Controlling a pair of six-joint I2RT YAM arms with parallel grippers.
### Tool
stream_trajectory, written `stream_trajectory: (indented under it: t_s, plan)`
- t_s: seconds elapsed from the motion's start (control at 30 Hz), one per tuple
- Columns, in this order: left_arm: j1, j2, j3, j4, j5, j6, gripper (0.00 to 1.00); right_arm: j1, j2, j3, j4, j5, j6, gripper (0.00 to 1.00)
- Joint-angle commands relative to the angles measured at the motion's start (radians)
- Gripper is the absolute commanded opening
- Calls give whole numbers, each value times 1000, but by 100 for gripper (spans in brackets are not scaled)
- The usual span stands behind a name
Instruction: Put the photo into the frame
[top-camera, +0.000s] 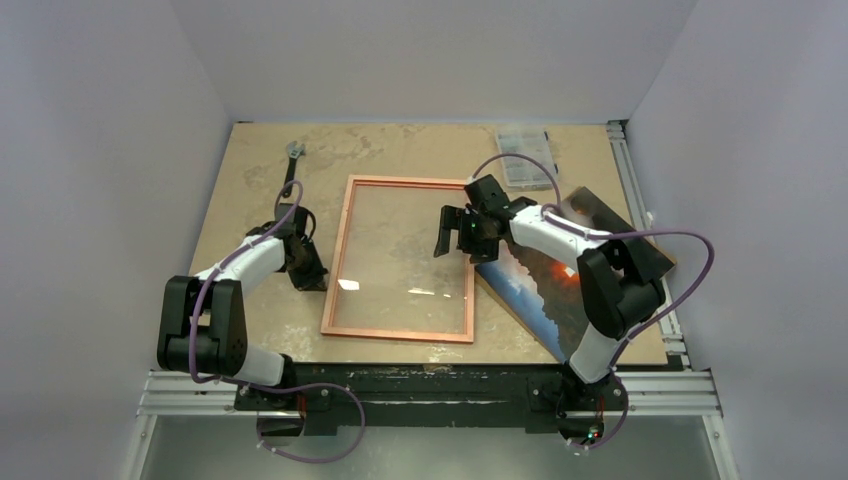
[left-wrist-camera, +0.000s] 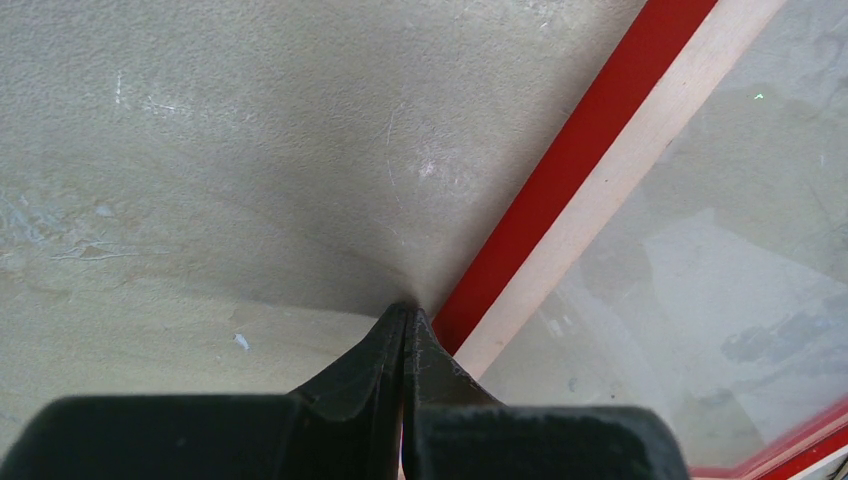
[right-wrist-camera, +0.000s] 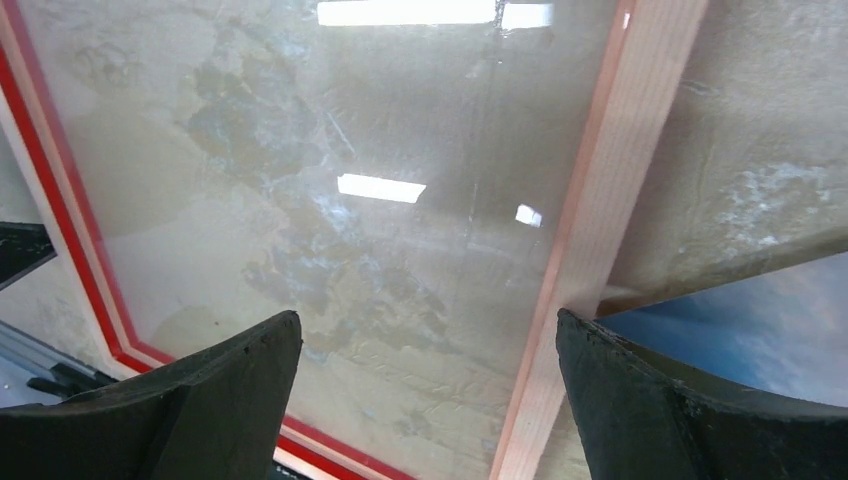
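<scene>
The frame (top-camera: 400, 333) lies flat mid-table, copper-coloured back up, with glass in it. Close up, its red edge and pale rail (left-wrist-camera: 620, 180) run diagonally. My left gripper (top-camera: 312, 278) is shut and empty, its tips (left-wrist-camera: 405, 310) down on the table against the frame's left rail. My right gripper (top-camera: 455, 230) hangs open over the frame's right side, holding nothing. In the right wrist view it (right-wrist-camera: 428, 325) spans the glass and the right rail (right-wrist-camera: 610, 180). The photo (top-camera: 540, 290) lies face up right of the frame, partly under the right arm; its blue corner (right-wrist-camera: 750, 310) shows.
The photo's dark far end lies at the right edge. A clear plastic box (top-camera: 525, 155) sits at the back right. A small metal tool (top-camera: 293, 150) lies at the back left. Rails edge the table on the right and near sides.
</scene>
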Motion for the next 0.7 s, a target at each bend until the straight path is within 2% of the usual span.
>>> stream_trajectory:
  t_s: [0.0,0.27,0.4,0.53,0.67]
  plan:
    - [-8,-11,35,-4,6,20,0,0,-51,48,-46,65,-30,97]
    - [-8,-35,35,-2,13,21,0,-12,-66,50,-41,39,-27,96]
    - [-8,-67,34,1,21,22,2,-70,-60,21,-31,9,-25,93]
    - [-8,-111,33,17,60,21,17,-158,-56,-36,9,-70,-30,87]
    - [-8,-195,34,43,122,19,44,-178,-35,-50,12,-92,-62,78]
